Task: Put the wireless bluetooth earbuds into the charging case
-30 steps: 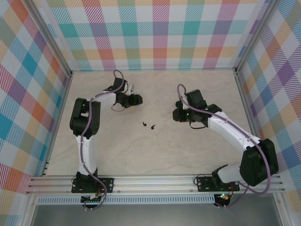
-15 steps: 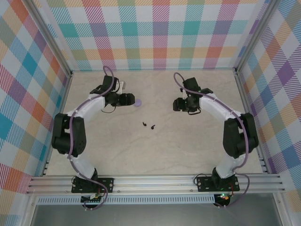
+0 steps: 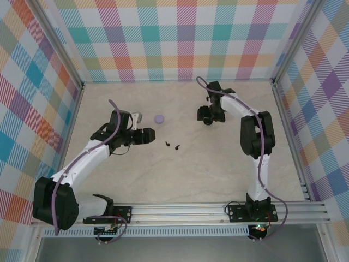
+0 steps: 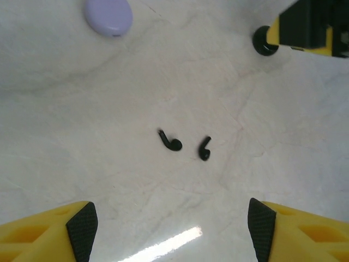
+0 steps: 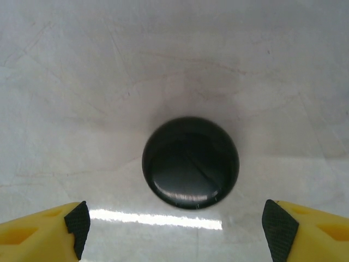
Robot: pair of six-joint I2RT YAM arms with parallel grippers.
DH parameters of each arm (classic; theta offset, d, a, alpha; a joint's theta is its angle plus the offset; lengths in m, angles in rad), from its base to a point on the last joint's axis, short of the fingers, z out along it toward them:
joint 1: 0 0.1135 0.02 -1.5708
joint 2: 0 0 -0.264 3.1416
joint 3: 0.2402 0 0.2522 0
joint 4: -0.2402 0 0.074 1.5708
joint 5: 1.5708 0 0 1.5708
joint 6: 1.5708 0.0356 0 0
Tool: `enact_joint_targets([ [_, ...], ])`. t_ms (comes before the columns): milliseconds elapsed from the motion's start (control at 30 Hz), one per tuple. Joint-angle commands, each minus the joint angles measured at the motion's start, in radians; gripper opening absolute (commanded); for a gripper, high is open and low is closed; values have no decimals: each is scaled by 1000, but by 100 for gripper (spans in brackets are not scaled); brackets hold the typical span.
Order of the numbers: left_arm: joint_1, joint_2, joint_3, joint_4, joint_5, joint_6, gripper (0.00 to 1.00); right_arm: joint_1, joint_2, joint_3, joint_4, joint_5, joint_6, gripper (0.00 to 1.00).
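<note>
Currently: both grippers released, black earbuds loose on the table

Left gripper (image 4: 172, 224): fingers spread wide, nothing between the pads, nothing touched. The two black earbuds (image 4: 187, 144) lie ahead of the fingertips, roughly centred on the gap between them and well apart from either pad. They rest flat on the table (image 3: 218, 174), side by side, near each other but not touching. Beyond them, off to the left in the left wrist view, sits the lavender case (image 4: 108, 15), apart from the earbuds.

Right gripper (image 5: 180, 226): fingers likewise spread wide, gripping nothing. The black case (image 5: 191, 162) sits on the table ahead of the fingertips, centred on the gap; neither pad touches it. Its top is glossy, with a faint line across it. Whether the lid is open cannot be told.

From the top view, the earbuds lie on the open table between the two arms, just beyond the left gripper's tips and nearer to it than to the right gripper. The lavender case stands a little farther back from them. The black case is farther to the right, well apart from the earbuds, directly at the right gripper.
</note>
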Motion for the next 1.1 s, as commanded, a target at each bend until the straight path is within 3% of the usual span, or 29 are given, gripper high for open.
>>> enact_joint_targets([
  [0, -4, -50, -20, 3, -8, -31, 76, 1, 70, 100, -103, 23, -9, 83],
  [533, -4, -54, 15, -48, -28, -2, 76, 7, 241, 304, -252, 70, -53, 71],
  [733, -4, -51, 12, -54, -37, 3, 76, 13, 271, 342, -275, 70, -72, 60],
  [1067, -4, -45, 13, -62, -37, 8, 76, 44, 238, 303, -267, 62, -174, 54],
])
